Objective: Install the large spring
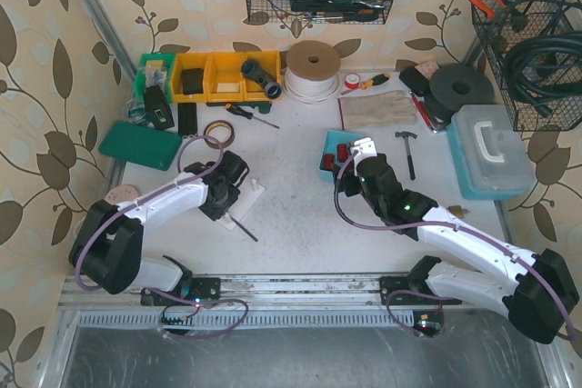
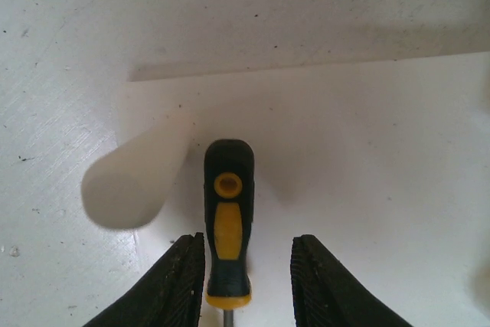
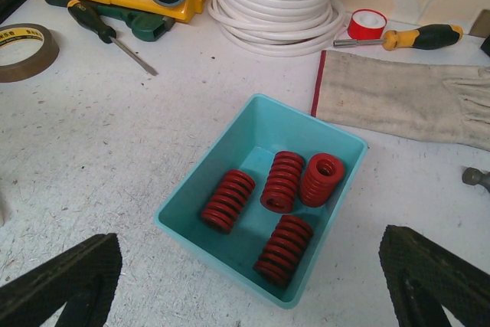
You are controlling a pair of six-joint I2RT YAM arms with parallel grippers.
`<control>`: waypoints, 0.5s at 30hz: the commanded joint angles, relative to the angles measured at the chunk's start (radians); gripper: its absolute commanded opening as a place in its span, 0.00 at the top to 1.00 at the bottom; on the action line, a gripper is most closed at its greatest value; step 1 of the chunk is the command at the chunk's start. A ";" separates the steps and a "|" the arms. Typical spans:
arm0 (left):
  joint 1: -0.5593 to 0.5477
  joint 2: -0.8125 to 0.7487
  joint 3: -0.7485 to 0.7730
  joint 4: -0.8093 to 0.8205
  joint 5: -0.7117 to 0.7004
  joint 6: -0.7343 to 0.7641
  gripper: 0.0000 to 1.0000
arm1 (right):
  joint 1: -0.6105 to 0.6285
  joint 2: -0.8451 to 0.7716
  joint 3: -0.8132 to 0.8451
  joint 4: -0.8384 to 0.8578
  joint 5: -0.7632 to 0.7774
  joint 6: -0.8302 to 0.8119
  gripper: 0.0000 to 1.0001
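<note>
Several large red springs [image 3: 228, 201] lie in a teal tray [image 3: 203, 162]; one of them [image 3: 322, 179] stands on end. My right gripper [image 3: 249, 235] hangs open above the tray's near side, with nothing between its fingers. In the top view the tray [image 1: 329, 154] is partly hidden by that gripper [image 1: 362, 147]. My left gripper [image 2: 249, 243] is low over a white plate [image 2: 344, 151] with a white peg [image 2: 134, 181]. A black-and-yellow screwdriver [image 2: 228, 220] lies between its jaws. The left pad touches the handle and the right pad stands apart from it. From above, the shaft [image 1: 244, 227] sticks out in front of the left gripper [image 1: 227, 195].
Yellow bins [image 1: 214, 74], a white cable coil [image 1: 312, 70], a tape roll [image 1: 216, 132] and a green case [image 1: 141, 144] sit at the back left. A glove [image 3: 406, 97], a hammer [image 1: 406, 147] and a blue-and-white box [image 1: 491, 147] lie to the right.
</note>
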 commanded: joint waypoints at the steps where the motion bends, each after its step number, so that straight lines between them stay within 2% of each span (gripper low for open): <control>1: -0.011 0.039 -0.016 0.015 -0.025 -0.022 0.64 | 0.009 -0.007 -0.011 0.020 0.018 -0.009 0.09; 9: -0.018 0.062 -0.012 0.015 -0.040 -0.034 0.67 | 0.010 -0.013 -0.012 0.018 0.020 -0.010 0.09; 15: -0.021 0.062 -0.006 0.003 -0.054 -0.036 0.75 | 0.010 -0.016 -0.011 0.019 0.020 -0.008 0.09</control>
